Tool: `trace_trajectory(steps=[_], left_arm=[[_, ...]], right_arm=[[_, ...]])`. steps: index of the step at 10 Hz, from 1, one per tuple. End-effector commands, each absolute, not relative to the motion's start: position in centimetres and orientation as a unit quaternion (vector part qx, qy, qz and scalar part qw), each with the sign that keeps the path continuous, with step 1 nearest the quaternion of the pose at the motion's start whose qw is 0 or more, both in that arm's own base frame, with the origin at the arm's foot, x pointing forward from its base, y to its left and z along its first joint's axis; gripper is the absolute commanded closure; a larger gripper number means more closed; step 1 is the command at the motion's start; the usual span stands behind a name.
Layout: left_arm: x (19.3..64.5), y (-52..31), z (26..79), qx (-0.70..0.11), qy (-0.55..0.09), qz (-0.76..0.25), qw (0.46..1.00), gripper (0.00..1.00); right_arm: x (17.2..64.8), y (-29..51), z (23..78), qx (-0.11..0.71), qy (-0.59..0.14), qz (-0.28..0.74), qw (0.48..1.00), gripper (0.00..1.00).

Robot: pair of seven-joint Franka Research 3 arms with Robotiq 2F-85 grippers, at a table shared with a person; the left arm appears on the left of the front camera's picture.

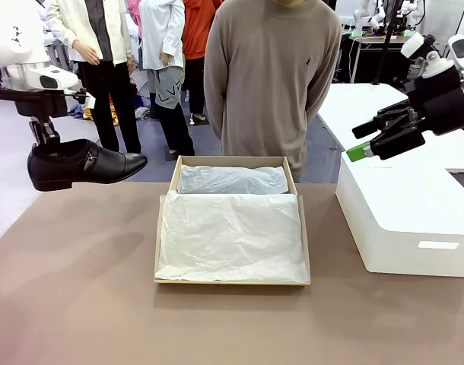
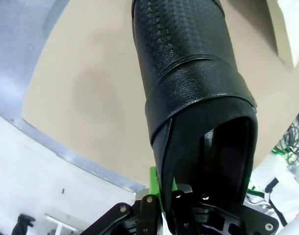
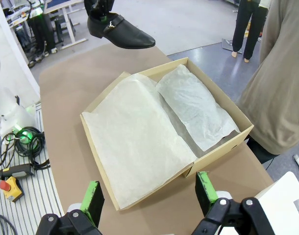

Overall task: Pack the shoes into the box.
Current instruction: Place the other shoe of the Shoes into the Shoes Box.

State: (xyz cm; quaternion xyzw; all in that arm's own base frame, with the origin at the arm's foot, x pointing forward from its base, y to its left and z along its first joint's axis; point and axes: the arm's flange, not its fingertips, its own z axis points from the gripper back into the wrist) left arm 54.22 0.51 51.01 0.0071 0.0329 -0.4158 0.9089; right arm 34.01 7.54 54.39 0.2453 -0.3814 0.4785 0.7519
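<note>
1. Our left claw is clenched on the heel rim of one glossy black pointed-toe leather dress shoe, hanging clear above the brown table at its 9 o'clock edge.
2. We see the shallow tan cardboard box, lined with white tissue paper, at the table's centre. It is well apart from the shoe, at 4 o'clock from it.
3. We read the shoe's long axis as 9-to-3, sole down, toe at 3 o'clock toward the box. We judge a carry that way comes next.
4. Our right claw hovers spread and empty at the box's 2 o'clock, so our right arm is nearer.
</note>
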Motion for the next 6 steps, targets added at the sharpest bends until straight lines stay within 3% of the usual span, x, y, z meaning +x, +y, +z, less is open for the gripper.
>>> trace_trajectory(steps=[1, 6], left_arm=[[54.37, 0.76, 50.56, 0.003, 0.036, -0.414, 0.91, 1.0], [54.52, 0.54, 50.02, 0.003, 0.041, -0.416, 0.909, 1.0]], right_arm=[[34.41, 7.7, 54.14, 0.252, -0.396, 0.483, 0.739, 0.0], [34.41, 7.7, 54.14, 0.252, -0.396, 0.483, 0.739, 0.0]])
